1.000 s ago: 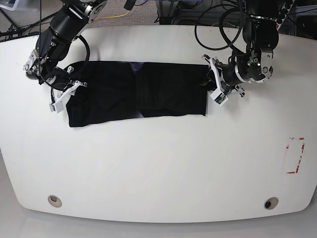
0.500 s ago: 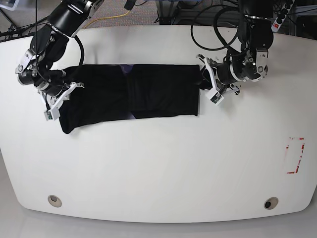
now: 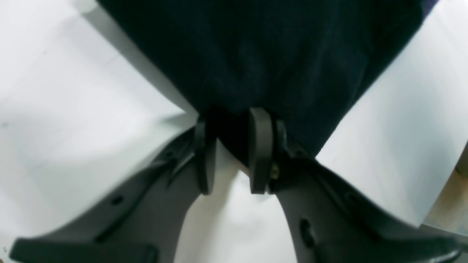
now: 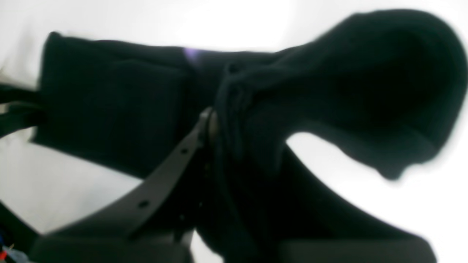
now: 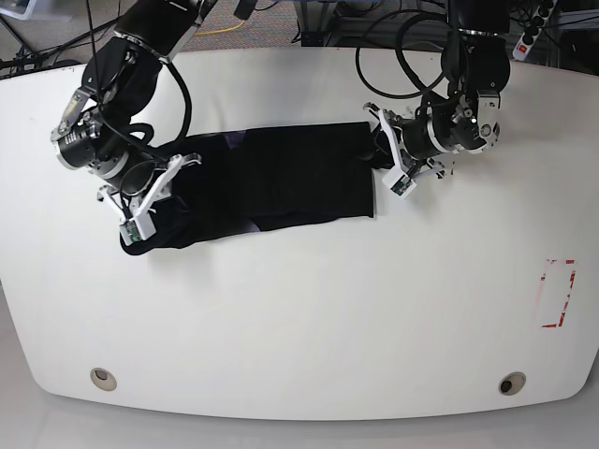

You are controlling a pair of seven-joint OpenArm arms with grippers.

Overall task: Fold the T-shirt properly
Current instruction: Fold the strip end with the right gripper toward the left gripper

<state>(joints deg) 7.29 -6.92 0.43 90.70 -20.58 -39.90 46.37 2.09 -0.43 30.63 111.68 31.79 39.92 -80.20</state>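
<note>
Holding the T-shirt (image 5: 281, 182) at both ends right now, so here's how it sits: it's a long black band stretched across the far half of the white tabletop (image 5: 309, 327), folded lengthwise, lying mostly flat in the middle. My left gripper (image 3: 234, 146) has its jaws nearly closed with a bunch of the black cloth pinched between the two dark pads; in the left wrist view the fabric fans out away from the pads over the white surface. My right gripper (image 5: 150, 201) is at the other end, jaws closed down on the shirt there too, and that end is bunched and lumpy, with a rounded fold drooping off to one side in the right wrist view. That view is pretty blurry, so I can't really make out the pads themselves, just cloth wrapped around them. A small purplish bit (image 4: 192, 54) shows along the shirt's far edge.
</note>
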